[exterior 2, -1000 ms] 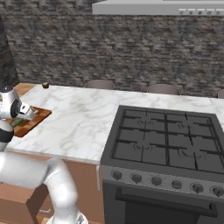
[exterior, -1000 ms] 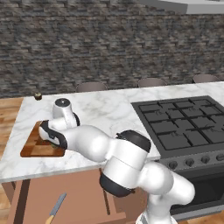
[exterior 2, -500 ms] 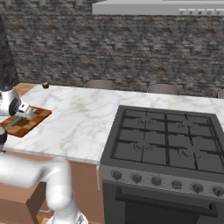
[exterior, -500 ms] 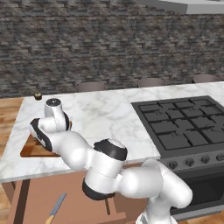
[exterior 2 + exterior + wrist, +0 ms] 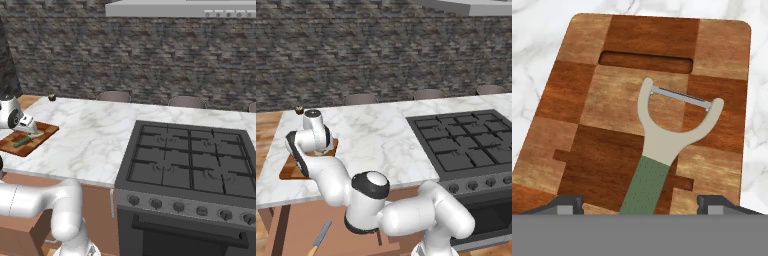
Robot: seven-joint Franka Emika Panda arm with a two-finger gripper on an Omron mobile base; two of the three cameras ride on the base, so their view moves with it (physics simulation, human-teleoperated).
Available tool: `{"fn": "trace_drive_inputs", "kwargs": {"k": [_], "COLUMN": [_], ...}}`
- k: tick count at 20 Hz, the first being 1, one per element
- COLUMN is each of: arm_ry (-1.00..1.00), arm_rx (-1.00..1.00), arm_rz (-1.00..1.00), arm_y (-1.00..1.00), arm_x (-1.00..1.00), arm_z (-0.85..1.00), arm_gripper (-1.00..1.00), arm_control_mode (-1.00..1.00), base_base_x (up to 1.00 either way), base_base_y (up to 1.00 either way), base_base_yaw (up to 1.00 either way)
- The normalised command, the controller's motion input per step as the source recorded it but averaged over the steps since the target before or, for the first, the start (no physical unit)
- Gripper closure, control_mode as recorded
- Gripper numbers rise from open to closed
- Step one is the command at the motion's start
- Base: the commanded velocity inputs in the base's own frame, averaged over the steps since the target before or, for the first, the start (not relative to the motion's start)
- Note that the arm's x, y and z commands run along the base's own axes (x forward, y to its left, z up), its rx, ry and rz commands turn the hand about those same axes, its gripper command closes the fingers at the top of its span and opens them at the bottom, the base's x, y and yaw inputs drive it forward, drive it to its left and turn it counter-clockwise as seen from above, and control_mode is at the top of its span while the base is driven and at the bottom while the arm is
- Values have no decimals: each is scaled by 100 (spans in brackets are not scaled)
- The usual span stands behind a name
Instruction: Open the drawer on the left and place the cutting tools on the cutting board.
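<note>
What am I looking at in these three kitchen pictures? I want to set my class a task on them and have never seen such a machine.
It is a rendered kitchen with a white robot arm ending in a two-finger gripper. Two cameras ride on the robot's base, behind the arm to its left and right. The third sits on the hand and looks along the gripper.

On the marble counter lies a checkered wooden cutting board. A green-handled peeler lies flat on it. The gripper's finger tips stand wide apart on either side of the handle, so nothing is held.

Below the counter, a drawer stands open with a knife inside. A stove is on the right.
</note>
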Motion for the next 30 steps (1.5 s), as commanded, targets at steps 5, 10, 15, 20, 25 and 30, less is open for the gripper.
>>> {"fn": "trace_drive_inputs", "kwargs": {"k": [5,10,15,20,25,30], "arm_ry": [-2,-15,-15,-15,-12,0], "arm_rx": [0,1,8,13,27,23], "arm_rz": [0,0,0,0,2,0], "arm_y": [-12,-87,-100,-99,-50,5], "arm_x": [-59,-100,-100,-89,-36,-21], "arm_z": [-8,-1,0,0,34,78], "arm_gripper": [-100,-100,-100,-100,-100,-100], "arm_control_mode": [-100,-100,-100,-100,-100,-100], "base_base_x": [0,0,0,0,0,0], "base_base_y": [0,0,0,0,0,0], "base_base_yaw": [0,0,0,0,0,0]}}
